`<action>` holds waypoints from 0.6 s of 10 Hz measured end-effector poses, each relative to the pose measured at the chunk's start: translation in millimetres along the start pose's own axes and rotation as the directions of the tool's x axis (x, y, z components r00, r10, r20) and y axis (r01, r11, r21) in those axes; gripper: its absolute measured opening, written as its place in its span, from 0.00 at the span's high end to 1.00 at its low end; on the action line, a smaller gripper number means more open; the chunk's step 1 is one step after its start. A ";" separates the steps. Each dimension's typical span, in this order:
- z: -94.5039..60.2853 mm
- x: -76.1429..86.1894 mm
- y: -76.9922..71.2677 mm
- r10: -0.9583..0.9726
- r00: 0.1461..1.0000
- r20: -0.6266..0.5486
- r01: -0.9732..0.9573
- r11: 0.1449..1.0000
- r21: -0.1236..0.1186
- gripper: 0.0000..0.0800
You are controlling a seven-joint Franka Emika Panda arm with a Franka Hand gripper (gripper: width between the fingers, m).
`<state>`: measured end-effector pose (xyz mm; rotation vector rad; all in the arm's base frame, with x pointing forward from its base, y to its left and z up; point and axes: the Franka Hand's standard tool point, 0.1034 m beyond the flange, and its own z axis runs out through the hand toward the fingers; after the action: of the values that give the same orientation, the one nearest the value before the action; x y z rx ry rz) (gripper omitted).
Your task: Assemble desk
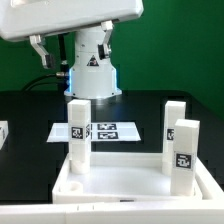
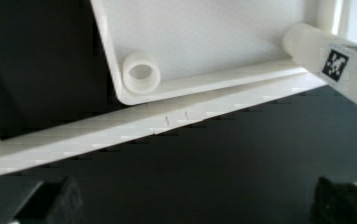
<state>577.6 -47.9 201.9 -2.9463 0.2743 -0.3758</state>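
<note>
The white desk panel lies flat at the front of the exterior view, rim up. One white tagged leg stands upright at its far corner on the exterior view's left. Two more legs stand upright on the exterior view's right. In the wrist view I see a panel corner with a round socket and one tagged leg. My gripper hangs above the dark table, jaws wide open and empty. Its dark fingertips show.
The marker board lies on the black table behind the panel. A long white wall runs along the panel's edge. A white part shows at the exterior view's left edge. The robot base stands at the back.
</note>
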 end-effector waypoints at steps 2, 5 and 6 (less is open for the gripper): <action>0.8 -14.4 17.6 -0.197 0.980 0.021 0.197 0.980 0.006 0.19; 1.2 -48.8 50.2 -0.332 0.941 0.069 0.331 0.943 0.018 0.19; 1.7 -48.9 50.3 -0.340 0.938 0.070 0.340 0.940 0.018 0.19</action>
<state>523.3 -86.7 179.9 -2.9899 -0.2511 -0.3084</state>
